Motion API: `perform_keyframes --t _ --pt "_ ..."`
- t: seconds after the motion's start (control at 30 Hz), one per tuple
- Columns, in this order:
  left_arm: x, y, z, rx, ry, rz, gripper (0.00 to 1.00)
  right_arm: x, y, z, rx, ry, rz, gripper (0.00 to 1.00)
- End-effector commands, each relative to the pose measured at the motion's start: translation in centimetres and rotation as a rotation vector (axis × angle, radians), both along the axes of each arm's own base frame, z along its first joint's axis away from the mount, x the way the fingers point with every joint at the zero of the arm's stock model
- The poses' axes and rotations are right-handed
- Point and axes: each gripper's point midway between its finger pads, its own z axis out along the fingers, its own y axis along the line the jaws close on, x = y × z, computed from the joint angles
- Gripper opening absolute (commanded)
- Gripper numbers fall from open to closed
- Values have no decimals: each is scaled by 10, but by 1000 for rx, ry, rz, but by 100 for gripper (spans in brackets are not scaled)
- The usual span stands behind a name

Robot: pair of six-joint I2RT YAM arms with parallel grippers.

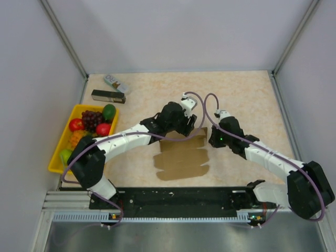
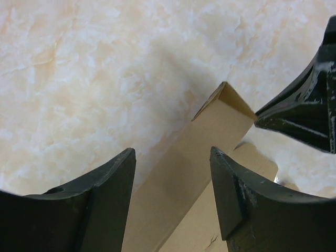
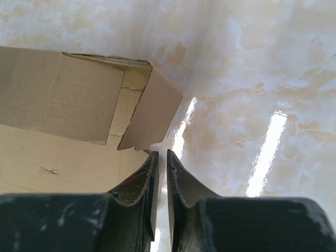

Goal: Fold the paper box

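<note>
Straddling a raised flap of the plain brown die-cut cardboard paper box

The paper box lies mostly flat on the pale marble-patterned tabletop, in front of the two arm bases and between the arms. Only its far right corner is lifted. There a long narrow flap stands up from the sheet, with a short end tab bent round at its tip.

The black two-finger left gripper hangs over the box's far edge with its jaws wide apart. One finger sits on each side of the raised flap, and neither finger visibly touches the cardboard. The black two-finger right gripper sits just off the box's far right corner (its dark body also shows at the upper right of the left wrist view). Its jaws are drawn together to a thin slit and nothing is held between them. Its fingertips lie just beside the lower edge of the end tab, but the right wrist view does not show whether they touch it.

Well to the left of the box stands a yellow rectangular plastic tray holding assorted fruit: dark grapes, red pieces and green ones. Beyond the box, to the far left, lies a slim black rectangular box. A small white printed packet lies just past the slim black box, farther still from the paper box.
</note>
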Motion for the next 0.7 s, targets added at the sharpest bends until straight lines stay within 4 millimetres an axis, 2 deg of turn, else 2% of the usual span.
perform_keyframes --t 0.0,0.03,0.13,0.17,0.2,0.23,0.27,0.3,0.33,0.37,0.43,0.57,0.67 --pt "6 -28 13 -63 17 -6 63 18 6 28 23 -97 8 7" --pt "9 -33 18 -66 4 -1 63 17 5 27 24 -97 10 6" --pt "13 -41 12 -3 -17 46 63 11 6 31 46 -104 14 10" --pt "15 -41 10 17 -24 72 63 9 5 32 64 -101 -1 26" --pt "17 -43 10 17 -15 90 62 6 6 40 91 -118 -9 31" --pt "16 -42 7 26 -2 101 61 1 6 36 112 -110 -10 37" --pt "17 -41 7 21 2 117 60 1 12 44 170 -131 -18 49" --pt "15 -38 8 3 9 135 60 -2 16 46 205 -135 -9 52" --pt "14 -37 8 -12 11 139 60 -6 15 46 230 -146 -16 54" --pt "15 -38 14 -47 -2 151 60 -2 19 54 274 -184 -22 55" --pt "10 -32 17 -88 11 175 61 -4 25 55 292 -192 -3 55" --pt "2 -23 32 -180 9 195 64 4 26 47 189 -224 -12 55" --pt "3 -18 37 -230 17 210 65 11 24 49 128 -272 -52 55"
